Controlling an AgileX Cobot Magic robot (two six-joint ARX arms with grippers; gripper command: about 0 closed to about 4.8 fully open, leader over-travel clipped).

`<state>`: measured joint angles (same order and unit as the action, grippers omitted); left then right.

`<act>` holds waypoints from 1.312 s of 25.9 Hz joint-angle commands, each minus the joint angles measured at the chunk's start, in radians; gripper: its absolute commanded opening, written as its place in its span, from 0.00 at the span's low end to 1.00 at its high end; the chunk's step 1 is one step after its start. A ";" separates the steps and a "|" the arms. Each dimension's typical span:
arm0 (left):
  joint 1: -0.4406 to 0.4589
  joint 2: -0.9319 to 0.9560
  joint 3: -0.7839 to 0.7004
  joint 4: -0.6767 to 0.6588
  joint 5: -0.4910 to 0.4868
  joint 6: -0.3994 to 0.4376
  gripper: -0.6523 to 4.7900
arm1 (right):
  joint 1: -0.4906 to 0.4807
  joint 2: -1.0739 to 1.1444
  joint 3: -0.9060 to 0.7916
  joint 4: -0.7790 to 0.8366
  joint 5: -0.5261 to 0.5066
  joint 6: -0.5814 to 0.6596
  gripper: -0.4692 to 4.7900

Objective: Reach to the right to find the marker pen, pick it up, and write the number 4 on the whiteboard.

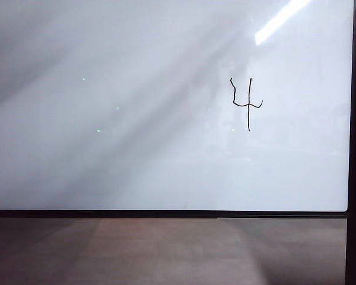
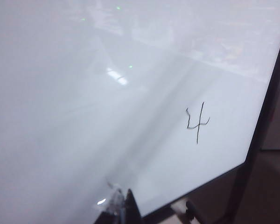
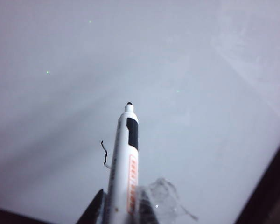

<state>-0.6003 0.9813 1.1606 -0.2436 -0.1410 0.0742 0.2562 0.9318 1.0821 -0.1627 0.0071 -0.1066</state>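
Held nearest the lens in the right wrist view, the marker pen (image 3: 123, 168) is clamped between the jaws of the right gripper (image 3: 122, 211), its long axis running straight out from the jaws and its small black tip pointed at the whiteboard (image 3: 200, 140), from which the tip appears to be lifted clear. Part of a black stroke is seen just beside the barrel. On the whiteboard (image 1: 136, 148), the number 4 (image 1: 246, 102) is already drawn in thin wobbly lines towards the right side, so the writing is judged done. Neither arm is seen in the exterior view. Only a dark edge of the left gripper (image 2: 123, 210) is shown in its own view, facing the board; whether its jaws are open cannot be told. No containers are seen. Below the board frame, a brown bench (image 1: 166, 249) is visible.
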 commanded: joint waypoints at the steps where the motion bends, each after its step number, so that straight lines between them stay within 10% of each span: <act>1: -0.002 -0.163 -0.028 -0.150 -0.001 -0.004 0.11 | 0.002 -0.150 -0.031 -0.111 0.001 0.014 0.08; 13: -0.002 -0.832 -0.489 -0.256 0.010 -0.135 0.11 | 0.002 -0.807 -0.453 -0.282 -0.037 0.135 0.08; 24: -0.003 -0.843 -0.992 0.136 0.106 -0.234 0.11 | 0.002 -0.887 -0.832 -0.084 -0.114 0.165 0.08; 34: -0.002 -0.842 -1.152 0.175 0.148 -0.267 0.11 | 0.002 -0.888 -0.981 -0.050 -0.138 0.190 0.08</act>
<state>-0.6014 0.1394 0.0078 -0.0753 0.0139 -0.1993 0.2565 0.0433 0.1097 -0.2287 -0.1101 0.0753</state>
